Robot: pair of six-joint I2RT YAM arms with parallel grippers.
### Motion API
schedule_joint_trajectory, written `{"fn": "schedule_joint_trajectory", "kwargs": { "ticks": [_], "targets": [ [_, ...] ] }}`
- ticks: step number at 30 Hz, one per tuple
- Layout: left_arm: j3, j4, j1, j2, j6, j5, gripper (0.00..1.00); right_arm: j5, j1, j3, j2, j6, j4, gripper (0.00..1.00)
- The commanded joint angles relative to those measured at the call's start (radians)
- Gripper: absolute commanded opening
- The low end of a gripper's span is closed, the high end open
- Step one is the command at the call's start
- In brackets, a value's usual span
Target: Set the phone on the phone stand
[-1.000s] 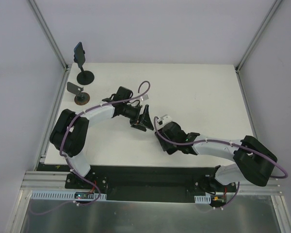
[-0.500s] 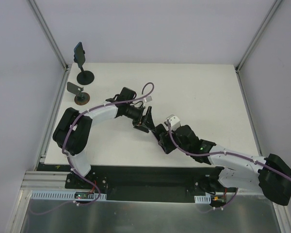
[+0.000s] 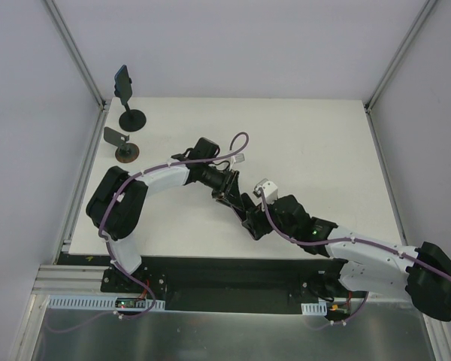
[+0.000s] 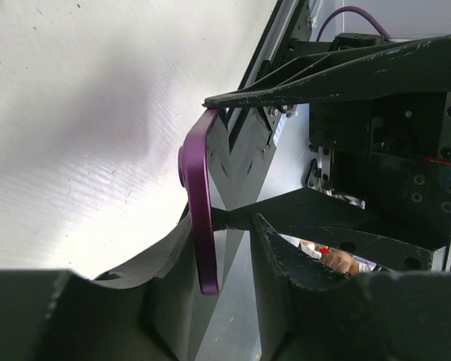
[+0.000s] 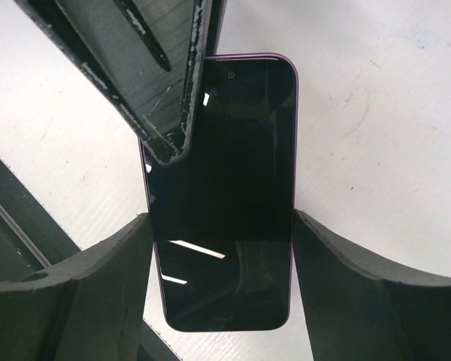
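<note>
Since the frame half a second back: left arm has stretched on toward 4 o'clock in the top view, so the left gripper [image 4: 222, 226] now overlaps the right gripper [image 5: 222, 218] mid-table. Right arm hardly shifted.

A thin dark phone with a blue-tinged edge [image 3: 122, 78] sits up on the head of the all-black disc-based stand [image 3: 132, 119], past the far-left corner of the white table [image 3: 323, 143]. Long axis near upright, leaning slightly toward 11. Too small to see how the head holds it. The placing isn't done yet for the phone at the grippers.

Both grippers are busy with the task's thing, a second black phone with a purple rim [image 5: 222, 195]. Right fingers are clamped on its two long edges, from 9 and 3 in the right wrist view. Its long axis runs 12–6 there, lens end at 12. Left fingers straddle its upper end, front and back; one left finger [image 5: 161, 83] crosses the screen from 11. Left wrist view shows it edge-on with a light gap beside one pad, so the left jaws read as spread, not clamped.

Key relation: the stand and its phone lie at 10–11 o'clock from the meeting point, well apart, left arm nearer. Just at 6 o'clock of that stand is the brown-based stand with a grey plate [image 3: 125, 150].
</note>
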Motion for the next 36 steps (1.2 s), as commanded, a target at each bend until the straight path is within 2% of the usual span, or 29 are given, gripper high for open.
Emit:
{"fn": "schedule_joint_trajectory", "kwargs": {
  "ticks": [1,4,5,8,11,12,15,17,18,20,22,30,36],
  "targets": [
    [0.032,0.023,-0.005,-0.001,0.016,0.049,0.29,-0.013,0.018,0.016,-0.024,-0.016,0.079,0.01],
    [0.032,0.024,-0.005,-0.012,0.025,0.040,0.11,-0.001,0.028,0.016,-0.024,-0.013,0.082,0.01],
    [0.024,0.024,-0.005,-0.017,0.026,0.033,0.00,0.004,0.028,0.014,-0.026,-0.013,0.082,0.01],
    [0.015,0.025,-0.005,-0.044,0.042,0.007,0.00,0.019,0.031,0.011,-0.033,-0.004,0.084,0.02],
    [0.006,0.025,-0.005,-0.086,0.071,-0.032,0.00,0.056,0.030,0.016,-0.050,0.013,0.052,0.42],
    [0.004,0.024,-0.005,-0.095,0.081,-0.045,0.00,0.071,0.031,0.017,-0.064,0.019,0.032,0.64],
    [-0.002,0.010,-0.004,-0.142,0.129,-0.112,0.00,0.088,0.031,0.022,-0.096,0.039,-0.016,0.88],
    [-0.002,-0.022,-0.004,-0.184,0.183,-0.163,0.00,0.099,0.030,0.025,-0.121,0.045,-0.049,0.94],
    [-0.003,-0.033,-0.002,-0.199,0.201,-0.231,0.00,0.114,0.030,0.025,-0.151,0.052,-0.086,0.98],
    [-0.011,-0.067,-0.002,-0.248,0.262,-0.302,0.00,0.137,0.030,0.022,-0.188,0.059,-0.121,1.00],
    [-0.023,-0.081,0.002,-0.285,0.289,-0.399,0.00,0.154,0.031,0.017,-0.247,0.062,-0.165,0.96],
    [0.059,-0.223,0.042,-0.365,0.263,-0.608,0.00,0.234,0.030,-0.009,-0.395,0.062,-0.313,0.96],
    [0.098,-0.351,0.168,-0.511,0.289,-0.740,0.00,0.236,0.027,-0.047,-0.403,0.062,-0.304,0.96]
  ]
}}
